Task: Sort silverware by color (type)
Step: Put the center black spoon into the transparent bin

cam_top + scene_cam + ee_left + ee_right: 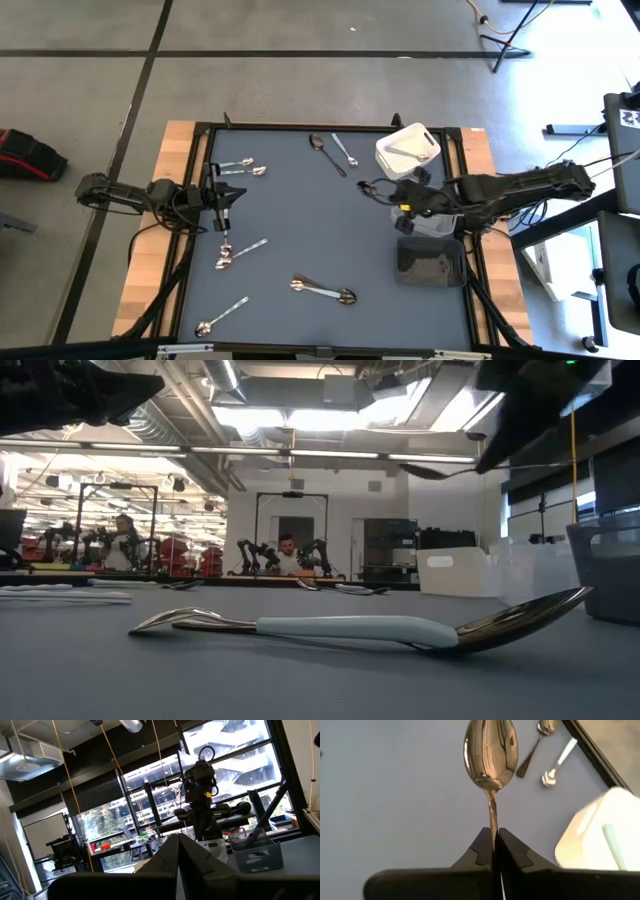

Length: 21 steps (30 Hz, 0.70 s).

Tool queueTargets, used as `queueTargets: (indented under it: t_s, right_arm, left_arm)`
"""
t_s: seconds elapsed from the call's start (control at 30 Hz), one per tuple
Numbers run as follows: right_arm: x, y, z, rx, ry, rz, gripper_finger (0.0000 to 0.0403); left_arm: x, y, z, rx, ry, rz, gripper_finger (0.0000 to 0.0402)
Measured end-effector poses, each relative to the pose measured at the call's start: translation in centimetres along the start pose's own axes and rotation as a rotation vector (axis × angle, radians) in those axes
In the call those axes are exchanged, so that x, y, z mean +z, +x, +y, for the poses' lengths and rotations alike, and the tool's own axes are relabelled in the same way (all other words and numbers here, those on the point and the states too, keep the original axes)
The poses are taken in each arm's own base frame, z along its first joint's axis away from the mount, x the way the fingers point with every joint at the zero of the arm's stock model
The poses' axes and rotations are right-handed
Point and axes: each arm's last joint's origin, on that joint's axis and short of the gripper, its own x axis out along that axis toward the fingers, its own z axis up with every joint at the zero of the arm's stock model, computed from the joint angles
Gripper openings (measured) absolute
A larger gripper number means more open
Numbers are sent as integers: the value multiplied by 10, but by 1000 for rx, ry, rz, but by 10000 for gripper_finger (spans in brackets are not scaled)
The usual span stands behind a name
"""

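Right claw (495, 840) is pinched tight on the thin handle of a shiny silver spoon (490, 755), holding it off the blue surface (300, 220) with the bowl sticking out ahead of the fingers. From above, this claw (378, 190) sits just beside the bins, on their inner side.

Three bins line the right edge. A white bin (408, 150) at the far end holds at least one pale-handled piece (its full contents cannot be made out). Next to it is a clear bin (432, 224), mostly hidden under the arm, and nearest is a dark bin (431, 261) whose inside looks dark throughout.

Loose silverware lies in five spots on the surface: two pieces near the far left (246, 166), two at the far middle (333, 150), two just below the left claw (238, 252), two crossed near the front middle (322, 290), and one at the front left (220, 317). That makes nine lying loose, as far as can be counted.

Right arm reaches in low from the right side, stretched nearly flat over the clear bin. Left claw (224, 208) is fully closed with nothing between its fingers, hanging over the left part of the surface with its arm folded in from the left edge.
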Motion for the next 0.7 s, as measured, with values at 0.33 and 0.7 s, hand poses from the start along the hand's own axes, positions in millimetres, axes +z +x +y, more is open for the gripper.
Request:
queueTargets:
  t_s: [0.33, 0.7]
  right_arm:
    - [-59, -14, -10, -25, 126, 16, 5]
    - [-100, -12, -28, -102, 283, 107, 5]
  left_arm:
    - [0, 0, 0, -1, 0, 0, 2]
    - [0, 0, 0, -2, 0, -1, 2]
